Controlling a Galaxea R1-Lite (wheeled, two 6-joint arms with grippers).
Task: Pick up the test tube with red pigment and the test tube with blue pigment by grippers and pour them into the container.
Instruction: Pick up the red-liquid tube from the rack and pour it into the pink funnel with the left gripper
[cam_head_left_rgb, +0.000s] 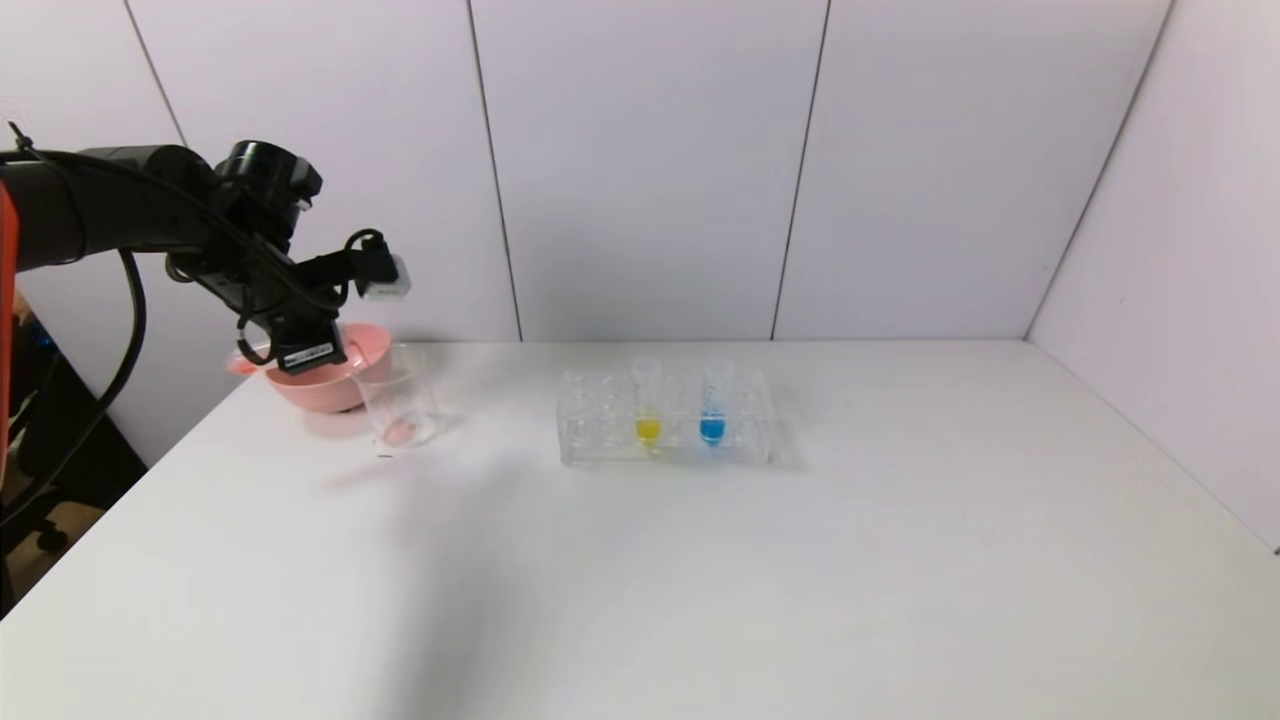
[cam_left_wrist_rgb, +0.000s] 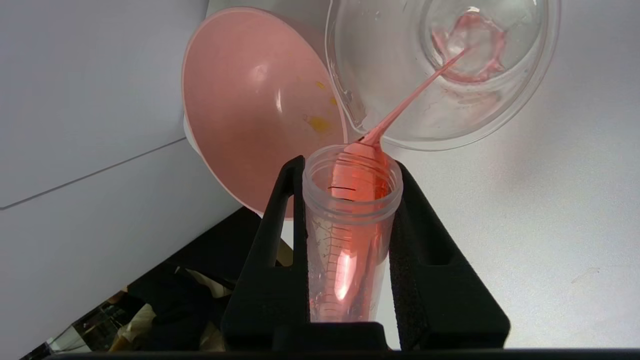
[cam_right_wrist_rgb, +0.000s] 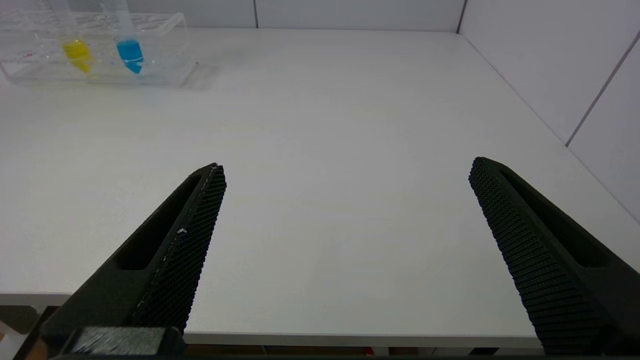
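Observation:
My left gripper (cam_left_wrist_rgb: 350, 165) is shut on the test tube with red pigment (cam_left_wrist_rgb: 350, 235) and holds it tipped, mouth over the clear glass beaker (cam_left_wrist_rgb: 380, 65). A thin orange-red stream runs from the tube's lip into the beaker, where red liquid pools at the bottom. In the head view the left gripper (cam_head_left_rgb: 335, 350) hangs at the table's far left above the beaker (cam_head_left_rgb: 400, 395). The test tube with blue pigment (cam_head_left_rgb: 713, 405) stands upright in the clear rack (cam_head_left_rgb: 600, 420); it also shows in the right wrist view (cam_right_wrist_rgb: 127, 47). My right gripper (cam_right_wrist_rgb: 347, 165) is open and empty over the table's near edge.
A pink bowl (cam_head_left_rgb: 325, 385) with yellow spots inside (cam_left_wrist_rgb: 255, 110) sits just behind and left of the beaker. A yellow-liquid tube (cam_head_left_rgb: 647, 405) stands in the rack beside the blue one. White wall panels close the back and right sides.

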